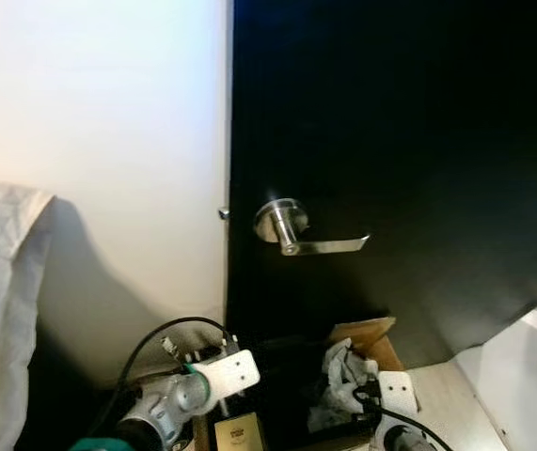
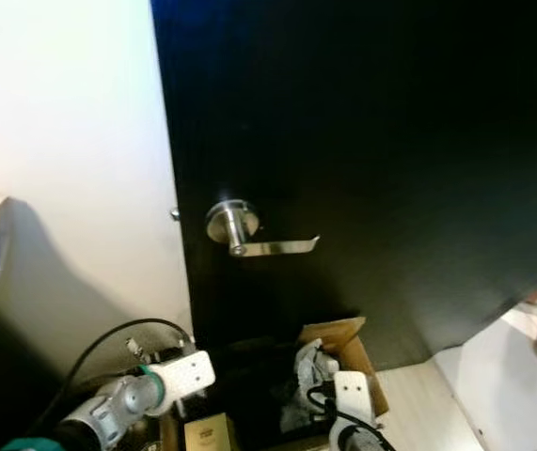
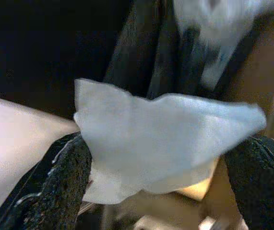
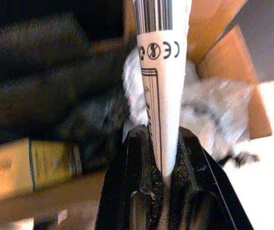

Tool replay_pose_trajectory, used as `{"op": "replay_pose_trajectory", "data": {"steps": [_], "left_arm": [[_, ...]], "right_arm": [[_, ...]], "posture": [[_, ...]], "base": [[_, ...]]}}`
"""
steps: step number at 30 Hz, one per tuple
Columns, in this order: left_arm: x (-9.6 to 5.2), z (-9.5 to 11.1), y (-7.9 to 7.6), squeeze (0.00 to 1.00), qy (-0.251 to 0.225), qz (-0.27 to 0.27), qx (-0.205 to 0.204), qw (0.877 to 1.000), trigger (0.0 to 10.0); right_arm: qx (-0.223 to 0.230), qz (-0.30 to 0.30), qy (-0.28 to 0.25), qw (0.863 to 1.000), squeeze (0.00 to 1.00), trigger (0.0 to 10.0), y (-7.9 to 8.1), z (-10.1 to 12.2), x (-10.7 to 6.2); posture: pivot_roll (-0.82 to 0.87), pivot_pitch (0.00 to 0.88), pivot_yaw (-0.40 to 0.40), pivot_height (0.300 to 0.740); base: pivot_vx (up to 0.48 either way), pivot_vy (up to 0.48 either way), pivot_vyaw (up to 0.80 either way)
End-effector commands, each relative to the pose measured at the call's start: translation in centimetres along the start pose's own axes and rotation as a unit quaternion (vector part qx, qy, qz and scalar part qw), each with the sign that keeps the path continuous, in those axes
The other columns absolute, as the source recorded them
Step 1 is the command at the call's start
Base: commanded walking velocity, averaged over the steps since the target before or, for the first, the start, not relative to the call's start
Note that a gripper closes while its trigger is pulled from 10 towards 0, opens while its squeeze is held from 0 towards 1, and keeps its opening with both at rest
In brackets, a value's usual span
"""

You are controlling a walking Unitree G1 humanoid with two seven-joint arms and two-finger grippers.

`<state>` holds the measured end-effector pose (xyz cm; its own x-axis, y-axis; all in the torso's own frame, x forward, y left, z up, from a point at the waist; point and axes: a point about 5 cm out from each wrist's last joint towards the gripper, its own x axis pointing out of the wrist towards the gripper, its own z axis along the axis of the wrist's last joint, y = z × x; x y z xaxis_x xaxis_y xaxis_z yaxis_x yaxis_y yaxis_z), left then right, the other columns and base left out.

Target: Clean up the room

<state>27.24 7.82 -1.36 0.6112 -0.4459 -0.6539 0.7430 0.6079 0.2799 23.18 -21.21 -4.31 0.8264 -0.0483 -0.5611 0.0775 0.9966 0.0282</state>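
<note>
While the left end effector (image 3: 158, 177) keeps its two black fingers (image 3: 62, 187) spread, a crumpled white tissue (image 3: 160, 139) spans the gap between them and rests against both inner faces. The right end effector (image 4: 163, 158) is pressed together on a white paper packet (image 4: 161, 81), pinching its narrow lower end. That packet is folded into a tapering strip that stands up out of the fingers; it carries a printed barcode at its upper end, below that a row of small symbols including a CE mark, and then fine lines of print too small to read.

Just beyond both end effectors sits an open brown cardboard box (image 1: 373, 340), its flaps raised, standing on the floor against the foot of a black door (image 1: 400, 141). Crumpled white and clear wrapping (image 1: 339, 371) fills the box. Inside the box, on the left end effector's side, lies a yellowish packet (image 4: 31, 165) with a label I cannot read.

Above the box, a silver lever handle (image 1: 296, 235) sticks out from the door. A white wall (image 1: 99, 113) adjoins the door, and white cloth (image 1: 0, 282) hangs by the wall, well apart from the box.
</note>
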Motion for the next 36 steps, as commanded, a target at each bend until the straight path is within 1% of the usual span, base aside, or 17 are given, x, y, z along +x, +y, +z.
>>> {"op": "replay_pose_trajectory", "data": {"steps": [1,2,4,5,6,11,12,17,19,20,22,25,30,32,34,35,36], "left_arm": [[-0.2,-0.2,0.3,0.00,-0.001,0.004,-0.022,1.000,10.0],[-0.2,-0.2,0.3,0.00,-0.001,0.004,-0.022,1.000,10.0],[-0.4,0.4,0.6,0.00,-0.028,-0.020,-0.128,0.991,10.0],[-0.4,0.4,0.6,0.00,-0.028,-0.020,-0.128,0.991,10.0],[-0.6,0.4,0.5,0.00,-0.035,-0.035,-0.088,0.995,10.0],[-1.1,0.9,0.2,0.00,-0.061,-0.058,-0.095,0.992,10.0],[-1.2,0.9,0.2,0.00,-0.066,-0.057,-0.093,0.992,10.0],[-1.3,1.1,0.3,0.00,-0.073,-0.053,-0.107,0.990,10.0],[-1.4,1.5,0.2,0.00,-0.083,-0.056,-0.116,0.988,10.0],[-1.5,1.7,0.1,0.00,-0.088,-0.060,-0.124,0.987,10.0],[-1.5,1.7,0.1,0.00,-0.088,-0.060,-0.124,0.987,10.0],[-1.6,2.3,0.0,0.00,-0.098,-0.067,-0.139,0.983,10.0],[-1.5,2.7,0.0,0.00,-0.104,-0.069,-0.144,0.982,10.0],[-1.7,3.4,-0.1,0.00,-0.118,-0.078,-0.139,0.980,10.0],[-1.8,3.8,-0.4,0.00,-0.131,-0.094,-0.136,0.977,10.0],[-1.8,3.8,-0.4,0.00,-0.131,-0.094,-0.136,0.977,10.0],[-1.9,3.9,-0.5,0.00,-0.134,-0.099,-0.136,0.977,10.0]], "right_arm": [[0.014,-0.014,-0.040,0.999,0.00,10.0,-0.9,1.7,0.2],[0.014,-0.014,-0.040,0.999,0.00,10.0,-0.9,1.7,0.2],[0.046,0.009,-0.132,0.990,0.00,10.0,-0.7,6.0,0.9],[0.046,0.009,-0.132,0.990,0.00,10.0,-0.7,6.0,0.9],[0.049,0.036,-0.166,0.984,0.00,10.0,-0.2,8.0,1.1],[0.023,0.099,-0.190,0.977,0.07,10.0,1.3,10.0,1.4],[0.001,0.126,-0.183,0.975,1.00,10.0,2.1,10.1,1.5],[-0.053,0.180,-0.148,0.971,1.00,10.0,3.6,9.0,1.6],[-0.130,0.235,-0.106,0.957,1.00,10.0,5.1,7.4,1.4],[-0.169,0.247,-0.094,0.950,0.00,10.0,5.3,6.8,1.3],[-0.169,0.247,-0.094,0.950,0.00,10.0,5.3,6.8,1.3],[-0.232,0.226,-0.098,0.941,0.00,10.0,4.7,6.8,1.2],[-0.228,0.202,-0.119,0.945,0.00,10.0,4.0,7.6,1.1],[-0.158,0.227,-0.156,0.948,0.00,10.0,4.5,9.0,0.9],[-0.007,0.279,-0.197,0.940,0.00,10.0,5.9,11.3,0.6],[-0.007,0.279,-0.197,0.940,0.00,10.0,5.9,11.3,0.6],[0.044,0.300,-0.208,0.930,0.00,10.0,6.4,12.1,0.4]], "posture": [[-0.05,0.000,0.007,0.740],[-0.05,0.000,0.007,0.740],[-0.05,0.000,0.009,0.740],[-0.05,0.000,0.009,0.740],[-0.05,0.000,0.013,0.740],[-0.05,0.000,0.014,0.740],[-0.05,0.000,0.010,0.740],[-0.04,0.000,0.006,0.740],[-0.03,0.000,0.005,0.740],[-0.04,0.000,0.004,0.740],[-0.04,0.000,0.004,0.740],[-0.04,0.000,0.004,0.740],[-0.05,0.000,0.001,0.740],[-0.06,0.000,0.002,0.740],[-0.06,0.000,0.003,0.740],[-0.06,0.000,0.003,0.740],[-0.06,0.000,0.003,0.740]], "base": [[0.000,0.000,0.00],[0.000,0.000,0.00],[0.000,0.000,0.00],[0.000,0.000,0.00],[0.000,0.000,0.00],[0.000,0.000,0.00],[0.000,0.000,0.00],[0.000,0.000,0.00],[0.000,0.000,0.00],[0.000,0.000,0.00],[0.000,0.000,0.00],[0.000,0.000,0.00],[0.000,0.000,0.00],[0.000,0.000,0.00],[0.000,0.000,0.00],[0.000,0.000,0.00],[0.000,0.000,0.00]]}}
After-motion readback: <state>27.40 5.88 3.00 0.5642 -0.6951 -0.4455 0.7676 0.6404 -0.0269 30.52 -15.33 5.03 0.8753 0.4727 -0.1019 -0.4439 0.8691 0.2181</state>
